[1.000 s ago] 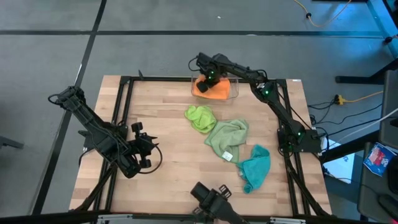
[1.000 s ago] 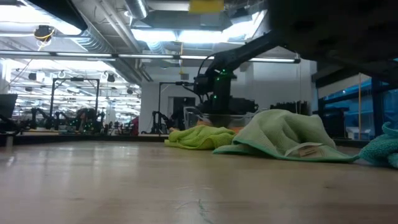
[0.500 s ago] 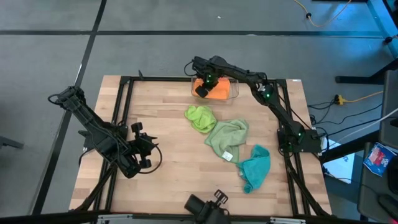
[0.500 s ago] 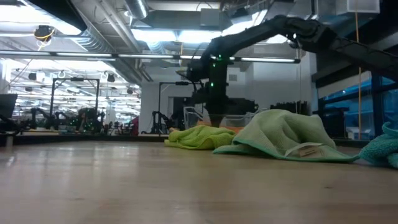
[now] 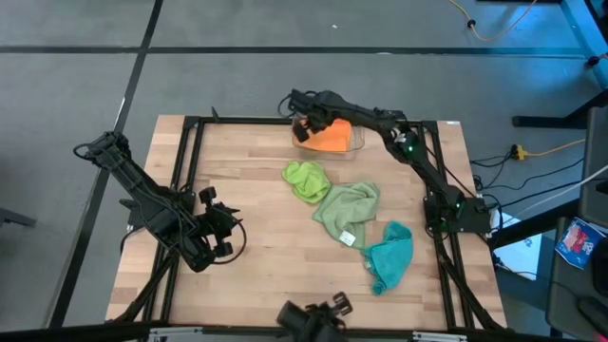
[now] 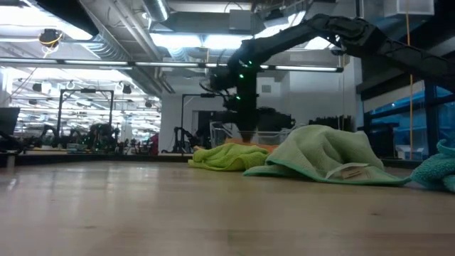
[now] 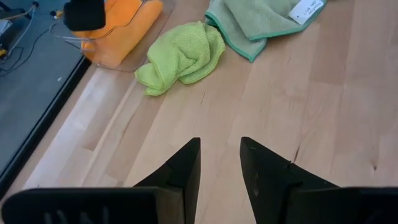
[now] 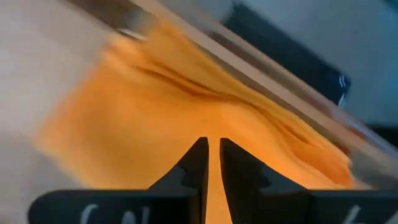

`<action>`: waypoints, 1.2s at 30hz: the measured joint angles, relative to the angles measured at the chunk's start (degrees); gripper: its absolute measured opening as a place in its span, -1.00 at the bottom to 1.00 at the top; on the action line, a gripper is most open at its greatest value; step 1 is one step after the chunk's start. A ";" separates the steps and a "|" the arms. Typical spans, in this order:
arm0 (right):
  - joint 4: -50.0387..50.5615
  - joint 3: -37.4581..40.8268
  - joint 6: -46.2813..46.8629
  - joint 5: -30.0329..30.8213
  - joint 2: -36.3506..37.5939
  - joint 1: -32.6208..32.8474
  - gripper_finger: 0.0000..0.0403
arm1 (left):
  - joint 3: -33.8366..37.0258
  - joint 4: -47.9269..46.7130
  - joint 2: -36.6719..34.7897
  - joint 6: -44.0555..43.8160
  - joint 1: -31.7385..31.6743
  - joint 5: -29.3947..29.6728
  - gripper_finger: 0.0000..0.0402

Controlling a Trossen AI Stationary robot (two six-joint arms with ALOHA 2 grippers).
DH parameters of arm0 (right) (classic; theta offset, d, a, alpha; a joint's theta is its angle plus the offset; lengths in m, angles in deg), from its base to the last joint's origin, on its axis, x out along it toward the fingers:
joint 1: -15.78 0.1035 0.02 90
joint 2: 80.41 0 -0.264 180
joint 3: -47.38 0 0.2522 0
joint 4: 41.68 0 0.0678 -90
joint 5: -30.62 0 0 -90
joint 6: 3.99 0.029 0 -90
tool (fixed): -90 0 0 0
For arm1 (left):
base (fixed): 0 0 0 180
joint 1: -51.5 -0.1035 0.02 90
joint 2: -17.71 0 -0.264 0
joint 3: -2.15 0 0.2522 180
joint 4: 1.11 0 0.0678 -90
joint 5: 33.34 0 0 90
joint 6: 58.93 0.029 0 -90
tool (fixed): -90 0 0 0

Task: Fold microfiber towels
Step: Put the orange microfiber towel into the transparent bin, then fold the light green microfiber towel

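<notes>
Right tool is hovering over the orange towel in the clear bin, fingers nearly pressed together, pinching the towel. Left tool is waiting, fingers slightly spread, with lime towel, sage towel and teal towel lying on the surface beyond it.

The right arm is stretched out long toward the far edge of the table, with the right gripper pointed down and its fingers pinched nearly together. The left arm is parked low on the left side, and the left gripper is kept slightly apart, nothing held.
</notes>
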 joint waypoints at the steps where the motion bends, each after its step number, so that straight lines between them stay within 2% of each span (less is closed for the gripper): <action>1: 0.59 0.04 0.01 -1.43 -0.06 -0.76 -0.78 | 0.00 0.02 0.00 0.02 0.00 0.01 -0.47; 5: -0.97 1.73 -3.41 -2.87 -0.11 -2.19 -0.78 | 0.00 -0.01 0.00 0.05 0.00 0.02 -0.48; 12: -6.84 10.38 -11.12 -8.51 -0.35 -1.78 -0.78 | 0.02 0.00 0.00 0.02 0.00 0.02 -0.47; 14: -7.18 10.09 -11.68 -10.64 -0.19 -1.79 -0.78 | 0.22 0.12 0.00 0.06 -0.02 0.11 -0.48; 21: 3.35 8.64 -14.60 -12.40 -0.28 -2.22 -0.78 | 3.65 -0.08 0.00 0.13 -0.05 0.05 -0.48; 28: 3.61 8.47 -17.48 -12.33 -0.28 -2.03 -0.78 | 4.74 -0.31 0.00 0.15 -0.09 0.04 -0.47; 36: 9.54 1.56 -17.92 -12.23 -0.28 0.31 -0.78 | 4.74 -0.35 0.00 0.17 -0.09 0.02 -0.48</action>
